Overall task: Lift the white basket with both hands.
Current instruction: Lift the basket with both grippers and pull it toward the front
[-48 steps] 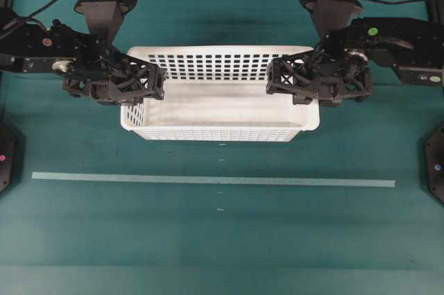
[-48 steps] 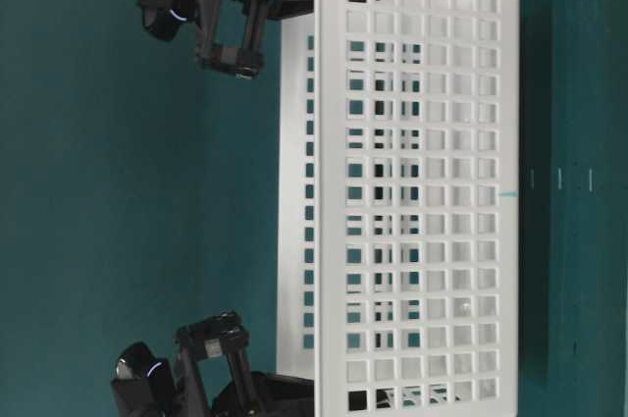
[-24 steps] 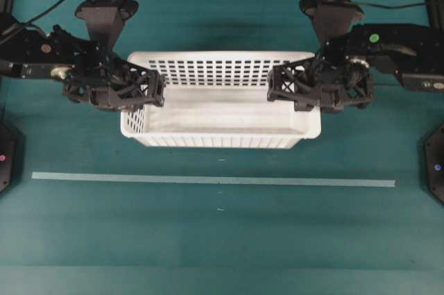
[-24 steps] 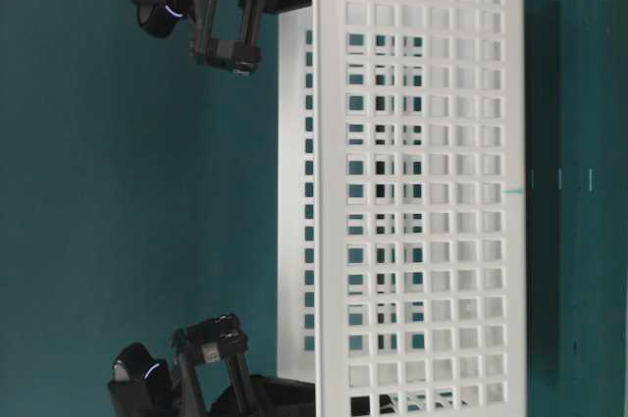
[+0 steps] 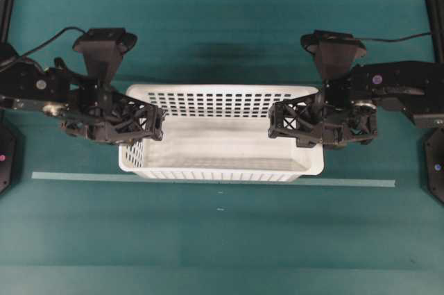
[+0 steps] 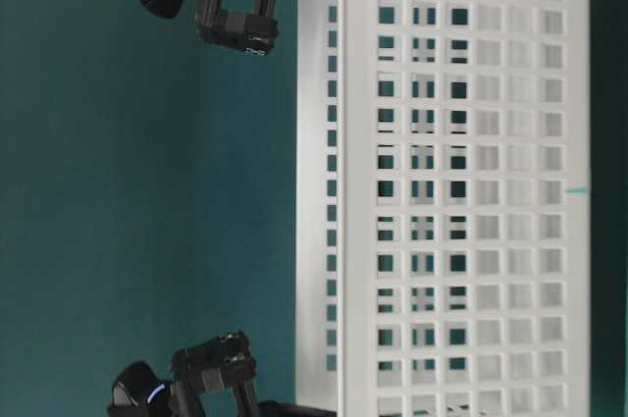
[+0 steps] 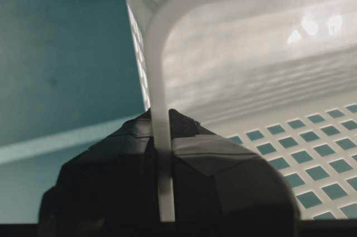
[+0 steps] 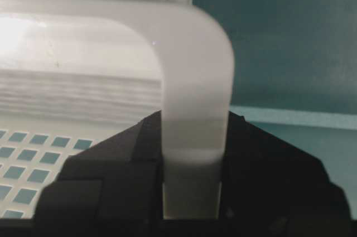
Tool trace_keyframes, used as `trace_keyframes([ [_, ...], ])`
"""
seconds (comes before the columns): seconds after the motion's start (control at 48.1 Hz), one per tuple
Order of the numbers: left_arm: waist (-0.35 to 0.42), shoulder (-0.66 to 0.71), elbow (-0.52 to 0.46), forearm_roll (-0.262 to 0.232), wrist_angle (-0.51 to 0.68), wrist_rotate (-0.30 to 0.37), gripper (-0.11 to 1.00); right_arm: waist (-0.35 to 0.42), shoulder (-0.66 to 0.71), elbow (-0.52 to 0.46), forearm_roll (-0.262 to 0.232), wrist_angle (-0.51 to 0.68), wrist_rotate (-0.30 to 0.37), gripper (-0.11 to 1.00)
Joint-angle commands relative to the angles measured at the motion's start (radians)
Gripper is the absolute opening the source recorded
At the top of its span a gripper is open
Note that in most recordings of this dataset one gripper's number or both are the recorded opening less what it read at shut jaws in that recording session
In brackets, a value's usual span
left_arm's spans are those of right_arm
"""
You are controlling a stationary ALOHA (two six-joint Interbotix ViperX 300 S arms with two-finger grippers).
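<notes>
The white basket (image 5: 222, 146) stands level on the teal table, its perforated wall filling the table-level view (image 6: 461, 191). My left gripper (image 5: 135, 123) is shut on the rim of the basket's left end wall; in the left wrist view (image 7: 163, 136) both jaws press the thin white rim (image 7: 159, 81). My right gripper (image 5: 305, 123) is shut on the rim of the right end wall; in the right wrist view (image 8: 192, 148) the broad rim (image 8: 195, 81) sits between the jaws. The basket holds nothing.
A pale tape line (image 5: 69, 176) runs across the table just under the basket's near edge. Black arm bases (image 5: 7, 149) stand at the left and right (image 5: 436, 163) table edges. The basket's shadow (image 5: 222, 52) lies on the table behind it.
Both grippers have slid the basket toward the near side; it appears larger in the table-level view and now overlaps the tape line. Both grips are unchanged.
</notes>
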Motion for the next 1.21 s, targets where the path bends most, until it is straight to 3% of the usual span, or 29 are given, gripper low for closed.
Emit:
trace_keyframes([
  [0.0,-0.026,-0.031,0.003,0.005,-0.015,-0.008,-0.03,0.029,-0.006,0.0,-0.009,-0.002,0.005,0.15],
  [0.416,-0.129,-0.023,0.0,0.009,-0.034,-0.11,-0.03,0.115,-0.002,0.0,-0.026,-0.018,0.106,0.15],
  [0.957,-0.179,0.044,-0.046,0.009,-0.038,-0.123,-0.03,0.184,0.012,0.028,-0.034,-0.063,0.169,0.15],
  [1.186,-0.167,0.043,-0.011,0.018,-0.037,-0.123,-0.03,0.183,0.044,0.035,-0.037,-0.107,0.167,0.15],
])
